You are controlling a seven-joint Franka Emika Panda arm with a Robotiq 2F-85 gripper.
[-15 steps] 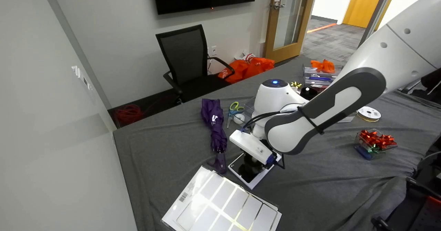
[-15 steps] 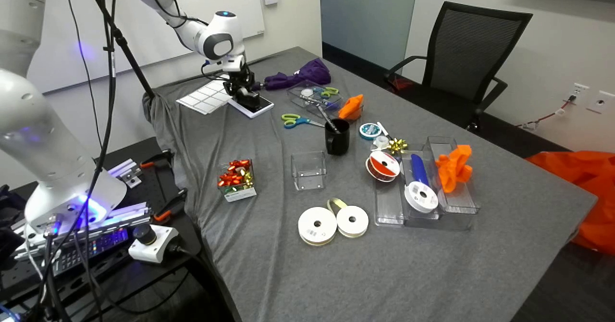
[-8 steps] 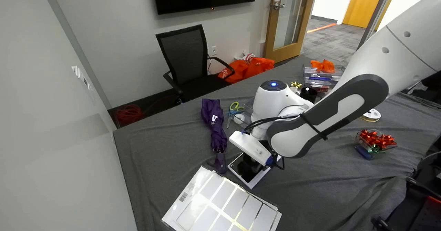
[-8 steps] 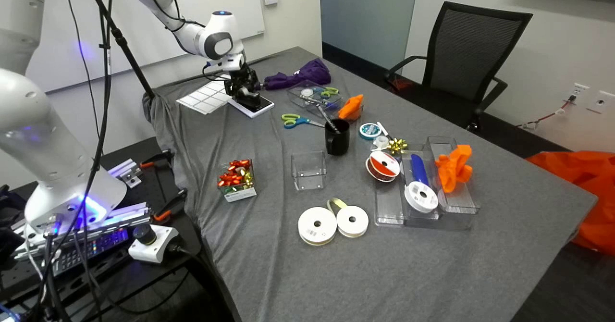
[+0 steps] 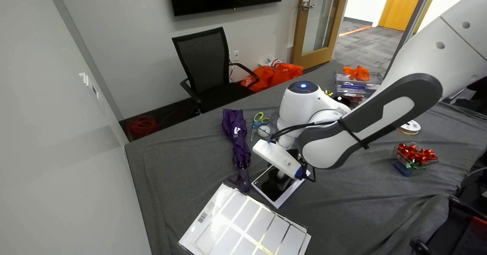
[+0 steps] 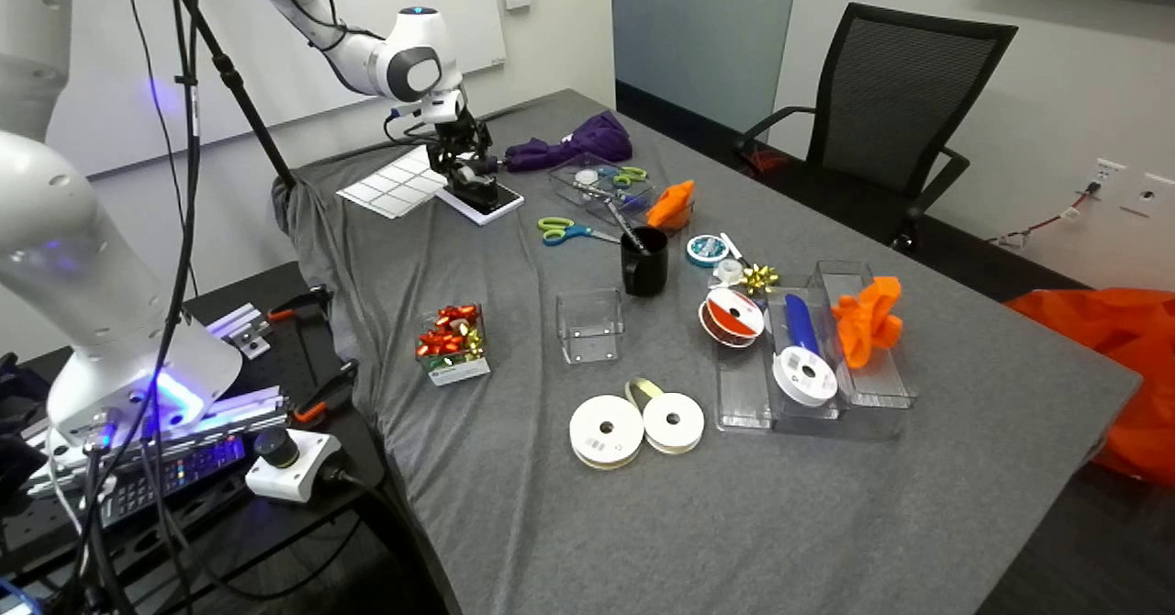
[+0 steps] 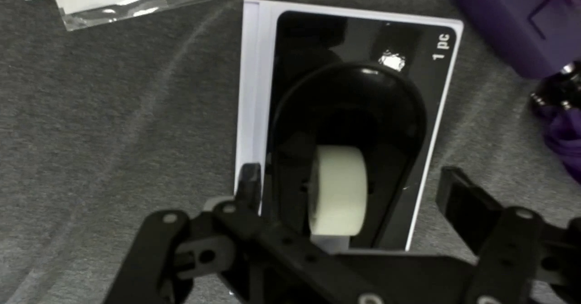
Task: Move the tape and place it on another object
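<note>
Find the gripper [image 7: 352, 177] spread wide astride the tape [image 7: 345, 163], with a narrow gap at the wrist view's left, a wider one at right; cannot judge contact. See it resting on the flat dark box [image 7: 254, 95], with the left flank close along the pale border and more black face past the rounded end. Note that end pointing to the edge nearest the printed sheets [image 5: 243, 224], the long axis nearly parallel to the box's long sides. Beyond, find the umbrella [image 5: 239, 144] near one corner, grey cloth [image 7: 113, 159] along the left side.
</note>
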